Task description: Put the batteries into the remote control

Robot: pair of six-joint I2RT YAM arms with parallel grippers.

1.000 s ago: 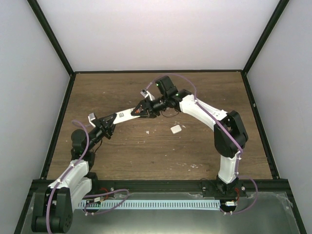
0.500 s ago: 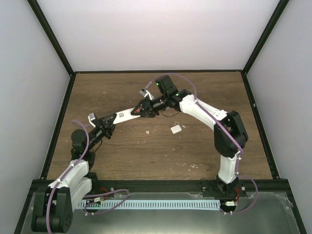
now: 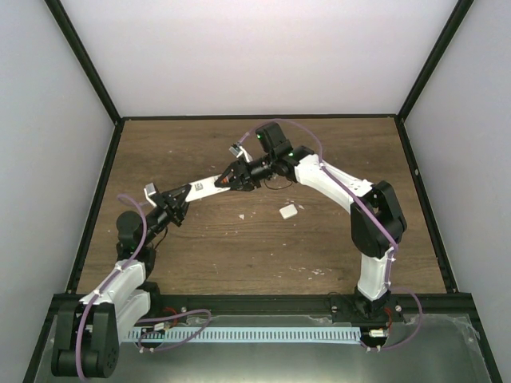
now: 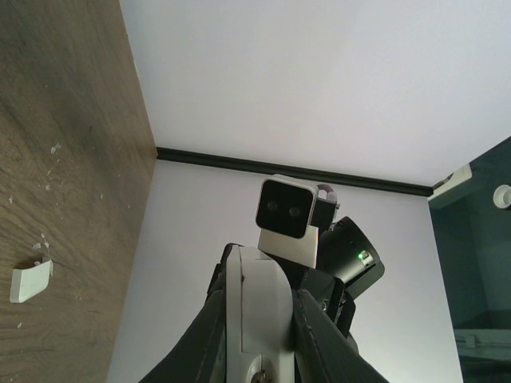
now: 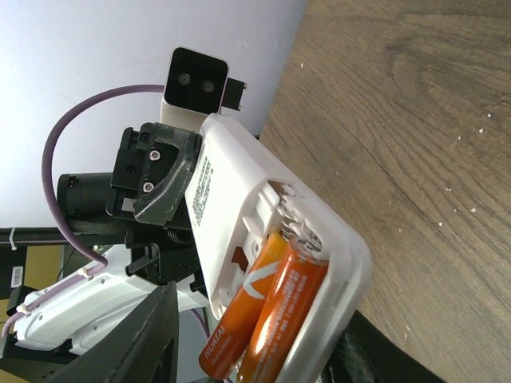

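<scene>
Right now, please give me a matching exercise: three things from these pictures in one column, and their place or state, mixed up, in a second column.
Column one
1 batteries
2 remote control
3 white cover piece

Column two
A lying on the wooden table
B gripped by the left tool
C side by side inside the remote control

Pairs: 1-C, 2-B, 3-A.

Left arm (image 3: 124,279), right arm (image 3: 331,183): white shells, black joints, purple cables (image 5: 47,171) (green LED (image 4: 363,256) on right wrist).
</scene>
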